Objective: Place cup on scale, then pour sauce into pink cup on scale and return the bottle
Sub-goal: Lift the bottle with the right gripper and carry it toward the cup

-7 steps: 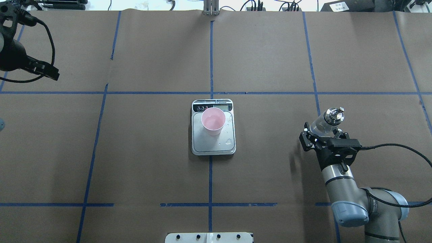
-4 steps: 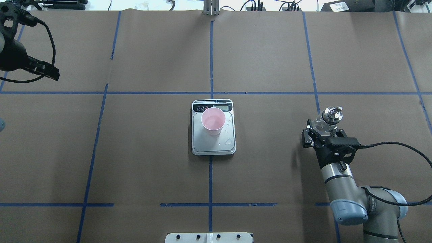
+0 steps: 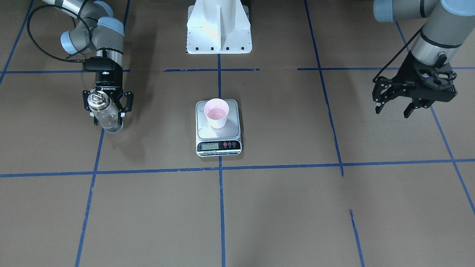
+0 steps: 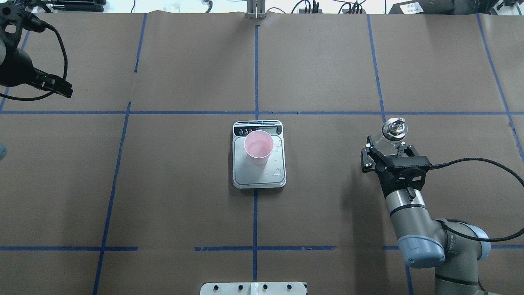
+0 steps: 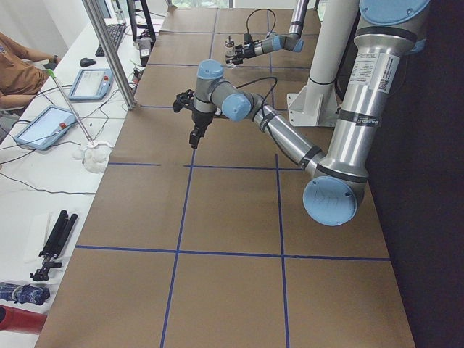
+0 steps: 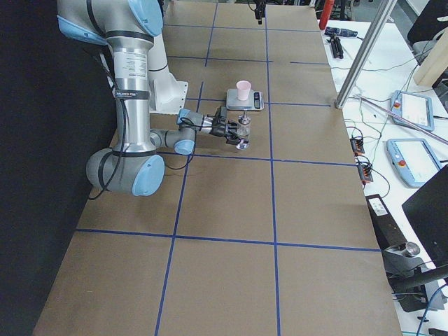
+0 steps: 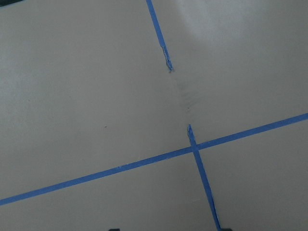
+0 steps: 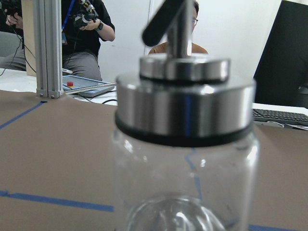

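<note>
The pale pink cup (image 4: 258, 146) stands on the scale (image 4: 258, 177), toward its display end; it also shows in the front view (image 3: 216, 113) on the scale (image 3: 219, 146). A little clear liquid lies in the cup, and droplets lie on the steel platform. My right gripper (image 4: 387, 148) is shut on the clear glass bottle (image 4: 389, 137), held nearly upright, low over the table, to the right of the scale. In the right wrist view the bottle (image 8: 185, 192) with its silver spout cap fills the frame. My left gripper (image 3: 395, 107) is open and empty, far off at the table's left.
Blue tape lines divide the brown paper table into squares. The white robot base (image 3: 219, 27) stands at the near edge, behind the scale. Operators, tablets and cables sit beyond the table's far edge (image 8: 86, 29).
My right gripper has carried the bottle farther from the robot, and the bottle has been lifted. The cup, the scale and the left arm have not moved.
</note>
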`<action>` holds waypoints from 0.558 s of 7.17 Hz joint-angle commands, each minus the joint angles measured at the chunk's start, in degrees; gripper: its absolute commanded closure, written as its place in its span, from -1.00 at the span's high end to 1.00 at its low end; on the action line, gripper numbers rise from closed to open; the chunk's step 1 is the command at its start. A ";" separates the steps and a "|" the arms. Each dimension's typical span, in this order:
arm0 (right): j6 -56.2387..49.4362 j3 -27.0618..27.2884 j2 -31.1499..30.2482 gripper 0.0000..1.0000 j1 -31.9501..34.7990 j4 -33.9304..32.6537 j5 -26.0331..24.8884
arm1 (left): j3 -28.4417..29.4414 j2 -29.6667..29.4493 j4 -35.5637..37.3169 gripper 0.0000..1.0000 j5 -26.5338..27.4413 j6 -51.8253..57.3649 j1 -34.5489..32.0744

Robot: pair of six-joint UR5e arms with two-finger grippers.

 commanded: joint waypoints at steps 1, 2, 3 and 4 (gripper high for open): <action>-3.62 2.19 1.91 -1.00 0.42 -1.91 1.22 | 0.15 -0.07 0.00 0.50 -0.01 0.00 0.06; -3.80 2.28 2.62 -1.00 0.51 -4.01 1.13 | -0.02 -0.16 0.00 0.50 -0.01 0.00 0.06; -4.59 5.07 3.15 -1.00 0.43 -6.64 2.96 | 0.07 -0.16 0.00 0.50 -0.01 -0.09 0.15; -5.20 7.10 7.25 -1.00 0.86 -12.15 5.94 | 0.15 -0.16 0.00 0.50 -0.01 -0.09 0.06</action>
